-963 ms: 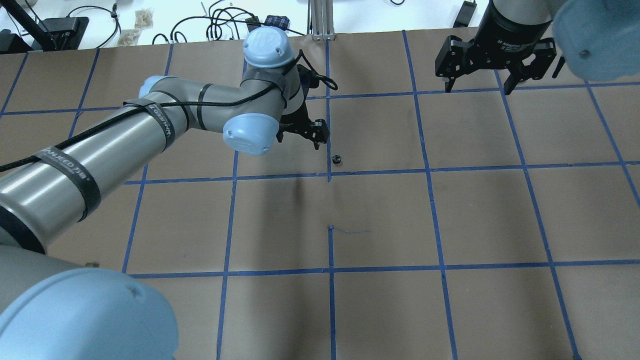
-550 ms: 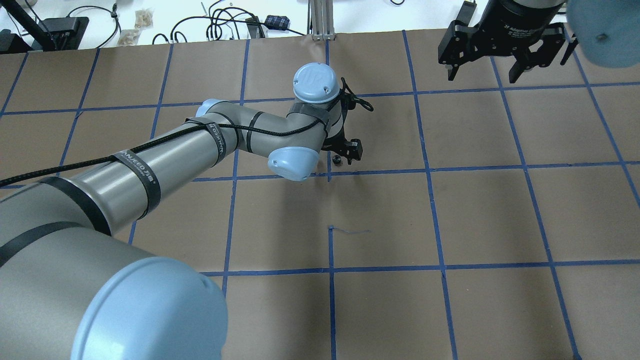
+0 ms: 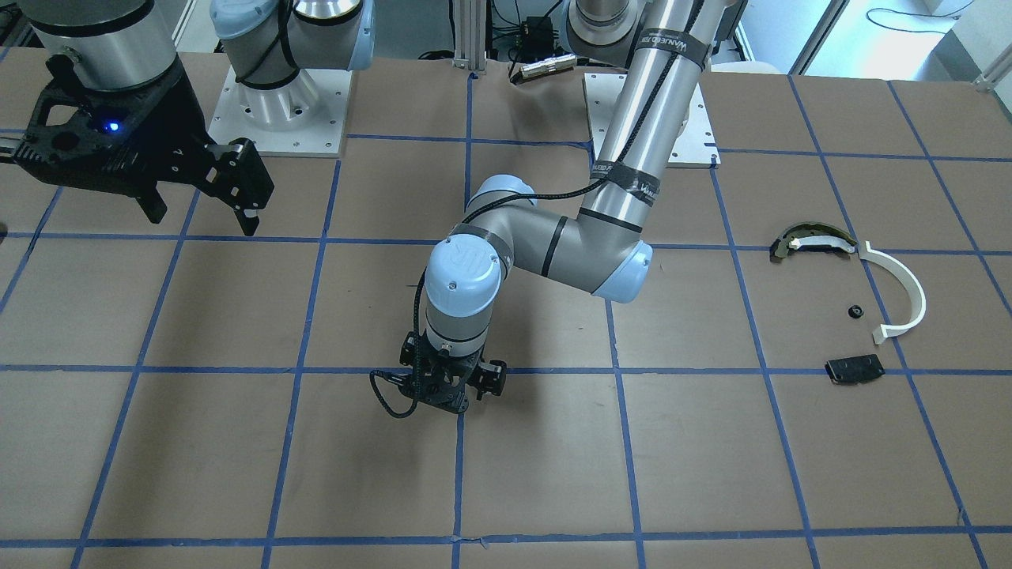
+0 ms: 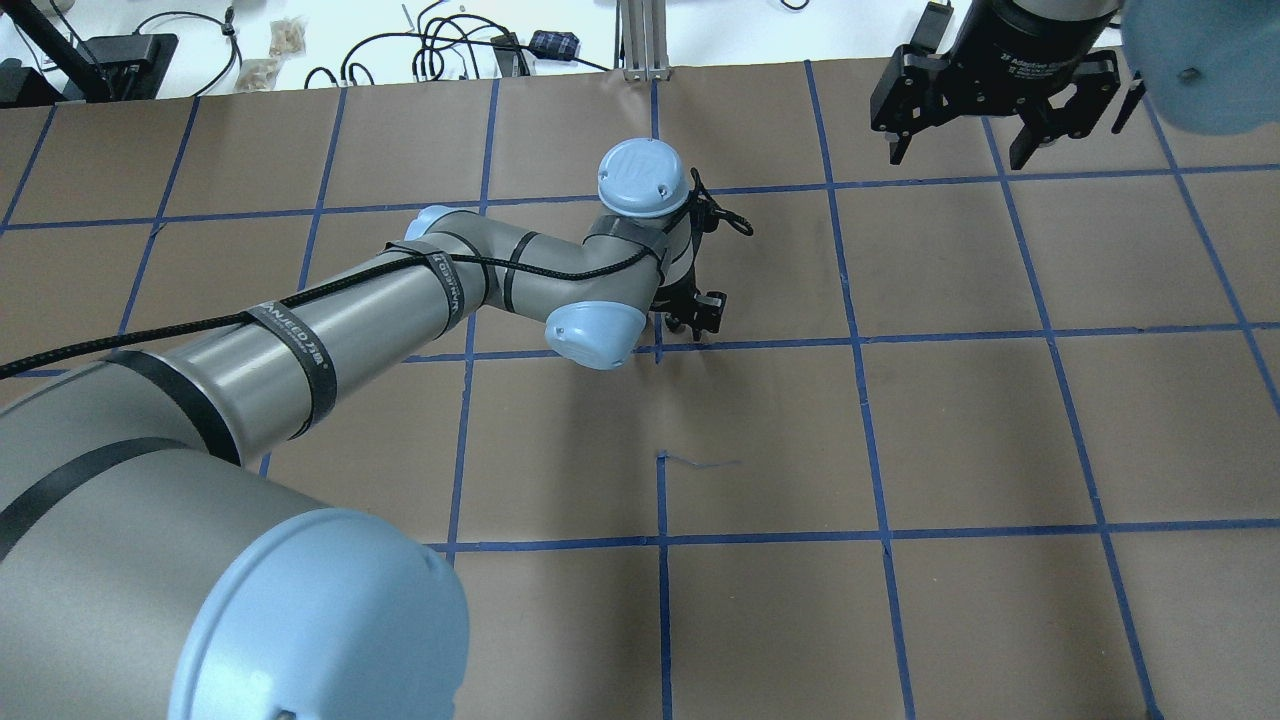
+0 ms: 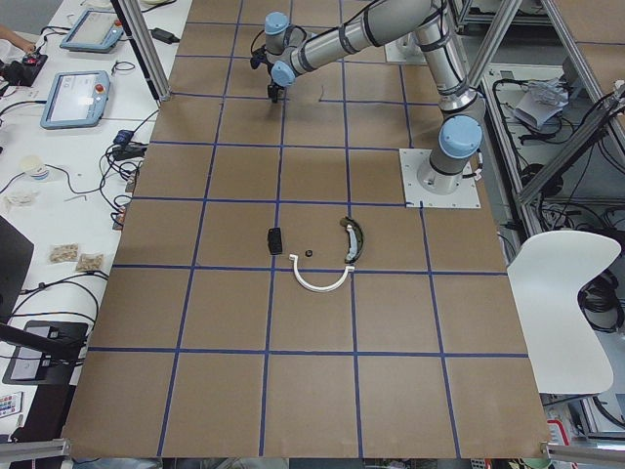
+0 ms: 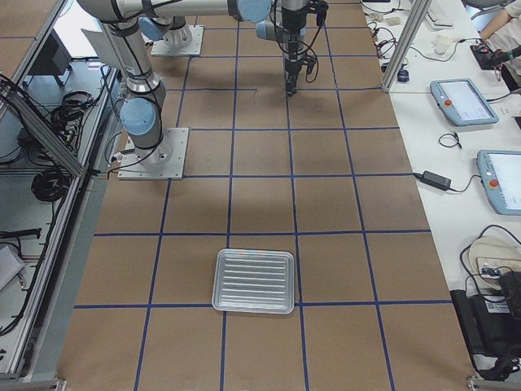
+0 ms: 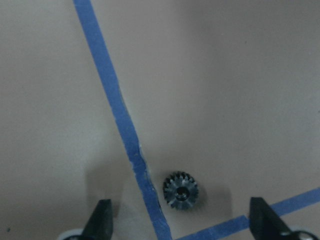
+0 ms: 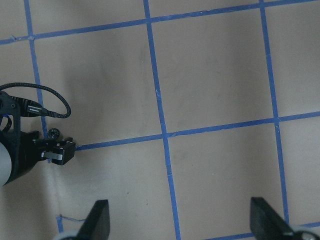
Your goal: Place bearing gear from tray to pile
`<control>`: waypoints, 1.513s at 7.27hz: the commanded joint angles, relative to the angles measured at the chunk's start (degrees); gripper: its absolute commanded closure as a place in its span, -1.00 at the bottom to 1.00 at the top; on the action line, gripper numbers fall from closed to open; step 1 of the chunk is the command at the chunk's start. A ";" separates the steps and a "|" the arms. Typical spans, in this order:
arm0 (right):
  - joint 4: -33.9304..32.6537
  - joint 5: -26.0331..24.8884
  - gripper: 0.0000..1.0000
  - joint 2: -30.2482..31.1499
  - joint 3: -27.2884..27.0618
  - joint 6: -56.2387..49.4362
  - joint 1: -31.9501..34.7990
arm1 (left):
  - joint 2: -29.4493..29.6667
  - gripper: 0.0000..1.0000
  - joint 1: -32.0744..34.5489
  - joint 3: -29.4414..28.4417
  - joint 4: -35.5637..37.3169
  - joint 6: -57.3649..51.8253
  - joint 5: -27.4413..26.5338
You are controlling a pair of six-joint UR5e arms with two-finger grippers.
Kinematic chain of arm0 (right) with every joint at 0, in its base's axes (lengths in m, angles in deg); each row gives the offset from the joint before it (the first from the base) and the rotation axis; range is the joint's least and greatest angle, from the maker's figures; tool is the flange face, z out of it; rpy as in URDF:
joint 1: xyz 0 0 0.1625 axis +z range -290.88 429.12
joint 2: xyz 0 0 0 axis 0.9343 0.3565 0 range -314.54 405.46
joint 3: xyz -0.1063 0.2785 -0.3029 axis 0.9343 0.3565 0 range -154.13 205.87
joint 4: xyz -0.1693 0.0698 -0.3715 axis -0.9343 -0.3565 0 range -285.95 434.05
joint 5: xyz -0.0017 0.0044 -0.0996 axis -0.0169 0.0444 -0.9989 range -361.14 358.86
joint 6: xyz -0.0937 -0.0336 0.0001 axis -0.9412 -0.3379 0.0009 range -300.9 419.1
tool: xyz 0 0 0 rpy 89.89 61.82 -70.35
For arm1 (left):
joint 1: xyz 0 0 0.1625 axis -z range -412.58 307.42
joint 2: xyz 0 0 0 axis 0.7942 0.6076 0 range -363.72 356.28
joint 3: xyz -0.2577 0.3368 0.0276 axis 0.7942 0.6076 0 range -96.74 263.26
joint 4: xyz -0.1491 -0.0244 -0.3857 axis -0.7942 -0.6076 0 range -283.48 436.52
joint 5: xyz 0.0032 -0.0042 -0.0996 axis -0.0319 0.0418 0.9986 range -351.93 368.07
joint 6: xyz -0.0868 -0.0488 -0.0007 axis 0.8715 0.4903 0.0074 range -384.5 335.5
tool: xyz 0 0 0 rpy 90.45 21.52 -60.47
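The bearing gear [image 7: 180, 190] was a small dark toothed wheel with a centre hole. It lay flat near the middle of the worktop [image 7: 240, 75], just beside a blue tape line [image 7: 115, 100]. My left hand [image 7: 181, 222] straddled it, released and not touching. The right hand [image 4: 957, 152] hung spread too. The ribbed metal tray [image 6: 253, 281] sat toward the right end, the pile [image 3: 855, 311] toward the left.

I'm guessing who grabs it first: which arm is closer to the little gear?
Left. The left end effector hangs right over the gear, open around it. The right end effector hovers far off, open.
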 commanded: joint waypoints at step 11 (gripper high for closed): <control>6.54 1.89 -1.00 1.53 -1.54 -0.41 -0.22 | -10.31 1.00 -27.52 0.29 -10.85 -22.41 0.00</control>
